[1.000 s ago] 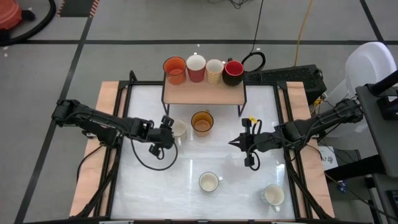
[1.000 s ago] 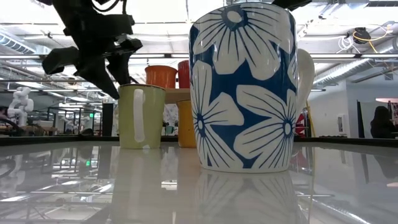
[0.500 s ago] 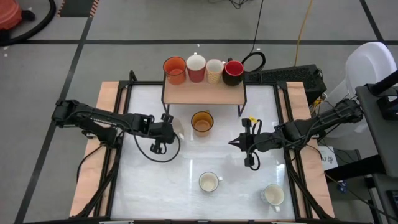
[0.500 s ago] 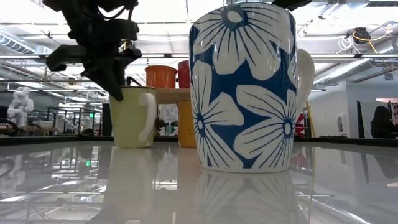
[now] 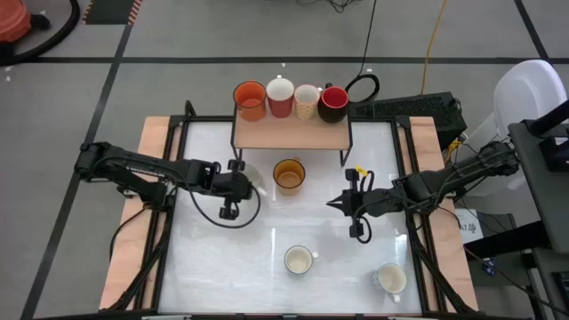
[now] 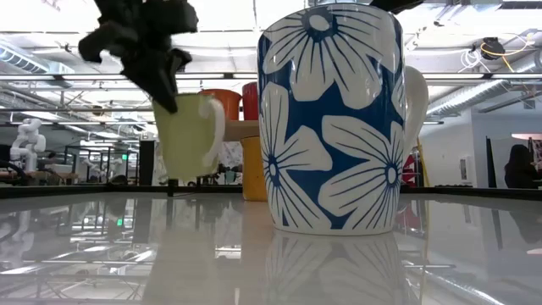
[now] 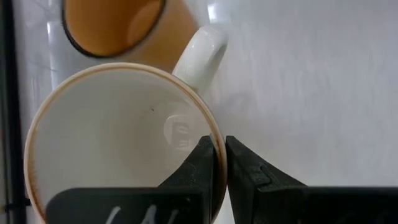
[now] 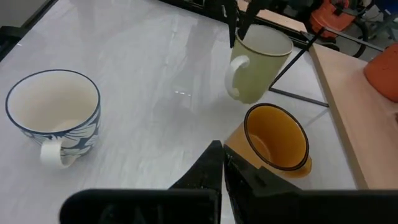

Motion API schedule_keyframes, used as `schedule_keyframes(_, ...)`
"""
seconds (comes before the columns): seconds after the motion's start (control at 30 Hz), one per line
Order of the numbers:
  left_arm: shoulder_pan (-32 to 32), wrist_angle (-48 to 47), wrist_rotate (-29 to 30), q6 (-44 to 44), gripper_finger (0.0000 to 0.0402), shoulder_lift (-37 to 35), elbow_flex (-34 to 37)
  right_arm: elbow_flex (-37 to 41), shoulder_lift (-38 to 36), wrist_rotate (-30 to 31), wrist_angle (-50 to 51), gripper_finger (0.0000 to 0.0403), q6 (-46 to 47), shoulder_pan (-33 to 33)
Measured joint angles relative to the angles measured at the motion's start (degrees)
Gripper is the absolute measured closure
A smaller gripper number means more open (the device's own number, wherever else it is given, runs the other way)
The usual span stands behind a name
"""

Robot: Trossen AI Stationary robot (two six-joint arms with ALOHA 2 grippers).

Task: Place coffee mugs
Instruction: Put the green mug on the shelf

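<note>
Cream mug (image 7: 118,143), seemingly lifted, tilted

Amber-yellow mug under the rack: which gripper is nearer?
Left. The left gripper, holding a pale mug, is just beside the amber-yellow mug; the right gripper sits farther off.

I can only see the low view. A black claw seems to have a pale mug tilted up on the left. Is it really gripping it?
Observer: Yes. The left wrist view shows the left gripper pinching the pale mug by its rim, one finger inside and one outside.
Operator: Is there a second claw somewhere?
Observer: Yes. From above, the right gripper hovers over the right half of the table, shut and holding nothing.
Operator: Any mugs I'm missing?
Observer: One white mug stands near the table's lower right corner in the high view.
</note>
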State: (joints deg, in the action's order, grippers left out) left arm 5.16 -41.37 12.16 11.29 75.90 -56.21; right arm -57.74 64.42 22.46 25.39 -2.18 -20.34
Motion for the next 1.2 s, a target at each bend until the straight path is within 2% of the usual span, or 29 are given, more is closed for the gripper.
schedule_keyframes(0.2, 0.6, -3.08, 5.58, -2.27, 0.0379, 0.0, -6.31, 2.86, 0.0, 0.0, -4.74, 0.0403, -2.32, 0.0)
schedule_keyframes(0.43, 0.14, -6.77, 13.21, -9.3, 0.0379, -0.07, -13.64, 4.42, 0.0, 0.0, -7.28, 0.0403, -5.96, 0.0)
schedule_keyframes(0.97, -2.72, -13.06, 13.41, -9.53, 0.0379, -0.07, -27.86, 4.42, -0.26, 0.0, -7.15, 0.0403, -6.24, 0.0)
schedule_keyframes(1.2, -4.98, -18.01, 13.45, -13.61, 0.0379, -0.05, -33.6, 4.42, -0.26, -0.01, -7.15, 0.0403, -6.42, 0.0)
